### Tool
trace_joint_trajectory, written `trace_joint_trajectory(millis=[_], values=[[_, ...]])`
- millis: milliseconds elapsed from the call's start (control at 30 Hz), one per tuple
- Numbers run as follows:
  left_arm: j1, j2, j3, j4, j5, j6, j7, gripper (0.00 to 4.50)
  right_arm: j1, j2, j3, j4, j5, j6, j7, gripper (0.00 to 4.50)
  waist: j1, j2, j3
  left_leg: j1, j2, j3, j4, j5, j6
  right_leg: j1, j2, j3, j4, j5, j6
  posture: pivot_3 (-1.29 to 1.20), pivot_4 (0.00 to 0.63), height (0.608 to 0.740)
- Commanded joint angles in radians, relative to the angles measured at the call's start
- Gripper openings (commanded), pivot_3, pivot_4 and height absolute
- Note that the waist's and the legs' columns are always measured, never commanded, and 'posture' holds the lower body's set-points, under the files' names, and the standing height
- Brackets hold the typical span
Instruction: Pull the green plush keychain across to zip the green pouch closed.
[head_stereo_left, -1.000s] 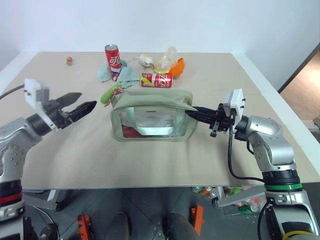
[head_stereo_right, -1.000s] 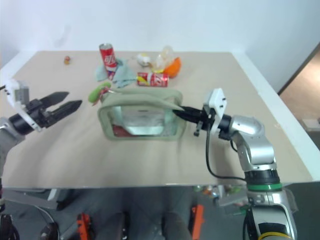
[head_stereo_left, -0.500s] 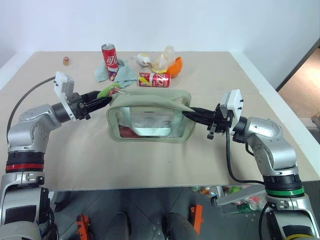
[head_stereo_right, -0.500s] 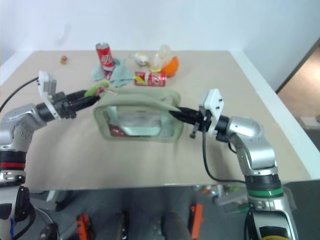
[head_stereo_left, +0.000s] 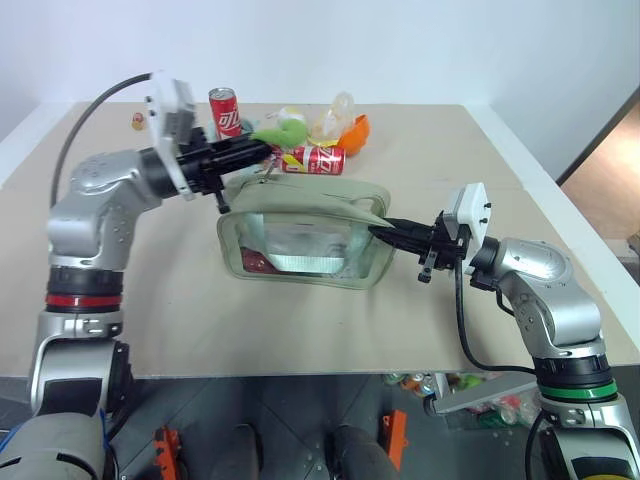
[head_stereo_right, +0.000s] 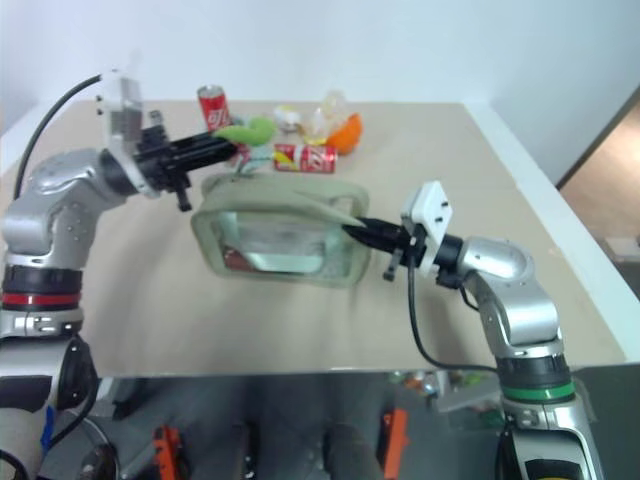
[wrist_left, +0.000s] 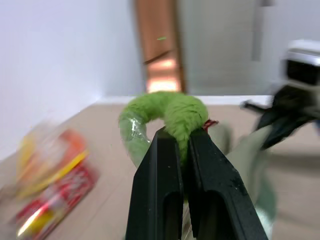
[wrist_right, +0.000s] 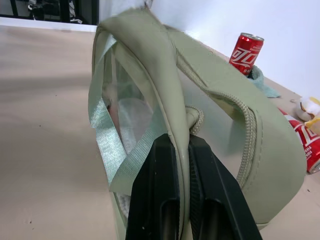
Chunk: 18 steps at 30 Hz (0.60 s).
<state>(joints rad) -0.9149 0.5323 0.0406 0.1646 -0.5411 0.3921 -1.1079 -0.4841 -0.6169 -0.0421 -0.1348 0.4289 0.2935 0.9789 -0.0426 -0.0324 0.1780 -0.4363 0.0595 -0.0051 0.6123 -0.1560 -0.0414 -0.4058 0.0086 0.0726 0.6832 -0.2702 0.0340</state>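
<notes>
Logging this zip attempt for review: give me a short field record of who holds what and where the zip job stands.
left gripper: shut on the lime-green fuzzy plush keychain, lifted above the pouch's far left corner
right gripper: shut on the right end of the boxy sage-green fabric pouch
pouch: standing on the beige table
behind pouch: lying red can
zip: progress unclear

Upright can (head_stereo_left: 225, 110), lying can (head_stereo_left: 314, 160), teal cloth (head_stereo_right: 241, 153), orange thing (head_stereo_left: 355, 133).
</notes>
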Motion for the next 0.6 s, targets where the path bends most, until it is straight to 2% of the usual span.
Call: trace_joint_trajectory(millis=[33,167,333,500,567,600], values=[[-0.034,-0.034,-0.066,-0.022,0.032,0.001,-0.02,0.04,-0.009,-0.006,-0.015,-0.019,0.006,-0.017,0.002,0.0,-0.003,0.0,0.0,0.0,0.0,0.0,0.0,0.0,0.0,0.0,0.0,0.0,0.0,0.0,0.0,0.0,0.15,0.74],[-0.044,-0.034,-0.135,-0.012,0.088,-0.002,-0.057,0.04,-0.008,-0.001,-0.011,-0.016,0.002,-0.024,-0.001,0.0,-0.004,0.0,0.0,0.0,0.001,-0.001,0.0,0.0,0.0,0.0,0.002,0.0,0.0,0.0,-0.001,0.0,0.15,0.74],[-0.068,0.003,-0.125,0.016,0.112,0.004,-0.089,1.77,-0.017,0.001,-0.011,-0.003,-0.002,-0.034,0.0,0.0,-0.004,0.0,0.0,0.0,0.001,-0.001,0.0,0.0,0.0,0.0,0.001,0.0,0.0,0.0,0.0,0.0,0.15,0.74],[-0.077,0.08,-0.083,-0.013,0.094,0.044,-0.113,3.49,-0.019,0.007,-0.006,0.02,-0.006,-0.055,0.005,0.0,-0.003,0.001,0.0,0.0,0.001,-0.001,0.0,0.0,0.0,0.0,0.001,0.0,0.0,0.0,0.0,0.0,0.15,0.74],[-0.075,0.108,-0.067,-0.035,0.081,0.073,-0.113,4.11,-0.022,0.012,0.0,0.029,-0.008,-0.062,0.008,0.0,-0.004,0.001,0.0,0.0,0.001,-0.001,0.0,0.0,0.0,0.0,0.001,0.0,0.0,0.0,0.0,0.0,0.15,0.74],[-0.069,0.126,-0.06,-0.054,0.079,0.084,-0.111,4.11,-0.025,0.014,0.002,0.034,-0.008,-0.065,0.01,0.0,-0.003,0.0,0.0,0.0,0.001,-0.001,0.0,0.0,0.0,0.0,0.001,0.0,0.0,0.0,0.0,0.0,0.15,0.74]])
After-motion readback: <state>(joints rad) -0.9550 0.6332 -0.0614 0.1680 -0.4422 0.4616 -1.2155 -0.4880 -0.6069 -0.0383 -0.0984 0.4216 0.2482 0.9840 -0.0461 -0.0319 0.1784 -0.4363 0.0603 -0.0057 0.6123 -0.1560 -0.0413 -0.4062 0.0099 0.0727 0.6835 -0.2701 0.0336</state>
